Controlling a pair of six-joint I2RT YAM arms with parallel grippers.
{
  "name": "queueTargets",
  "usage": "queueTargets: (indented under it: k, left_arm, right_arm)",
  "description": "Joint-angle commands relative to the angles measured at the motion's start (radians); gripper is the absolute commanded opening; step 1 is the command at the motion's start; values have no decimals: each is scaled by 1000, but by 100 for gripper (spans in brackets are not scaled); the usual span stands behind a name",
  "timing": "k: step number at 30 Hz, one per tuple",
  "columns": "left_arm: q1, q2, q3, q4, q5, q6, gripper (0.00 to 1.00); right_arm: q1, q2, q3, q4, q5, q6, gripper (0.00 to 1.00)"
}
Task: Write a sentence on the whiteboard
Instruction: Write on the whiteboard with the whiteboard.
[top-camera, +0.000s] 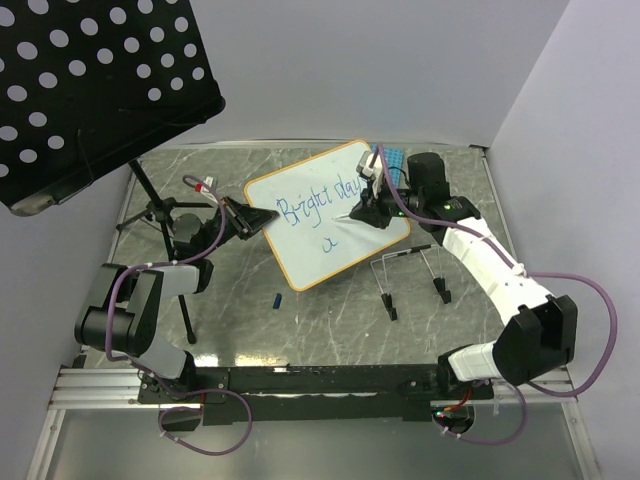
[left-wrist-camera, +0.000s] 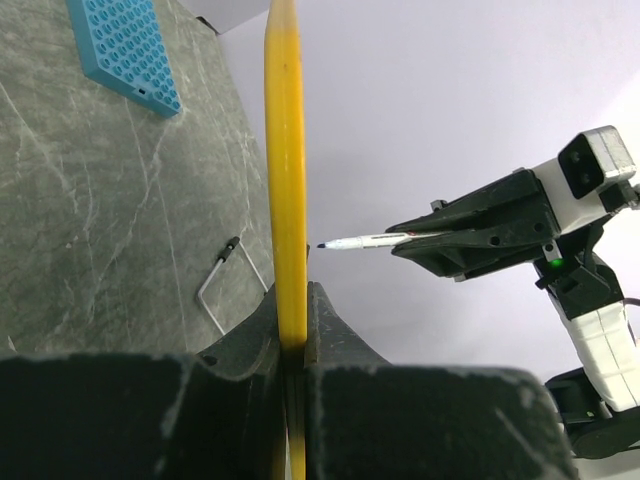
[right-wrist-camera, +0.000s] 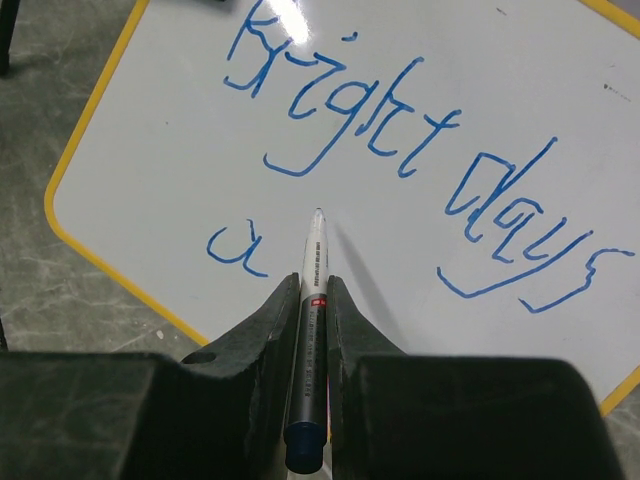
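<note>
Right hand (right-wrist-camera: 313, 288) pinching marker (right-wrist-camera: 314, 250), tip near whiteboard (right-wrist-camera: 150, 170) (second line: "a")

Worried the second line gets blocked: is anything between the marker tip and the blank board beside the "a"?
Nothing visible. The right gripper points the marker at bare whiteboard just beside the "a"; the left gripper clamps the board's rim, away from there.

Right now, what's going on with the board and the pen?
The left arm's fingers clamp the yellow edge of the whiteboard. The right arm's fingers grip a marker, its tip close to the board just below the first line. The writing reads "Bright days", with only a lone "a" begun beneath it, so the sentence isn't finished.
</note>
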Motion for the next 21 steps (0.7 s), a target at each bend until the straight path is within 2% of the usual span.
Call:
queueTargets:
  k: [1,21]
  left_arm:
    - [3,-43,42,445,2,-57,1]
    - [3,-44,42,453,0,-63,1]
  right_arm:
    - [1,19,16,27,2,-10,0]
    - [19,45,-1,27,23,-10,0]
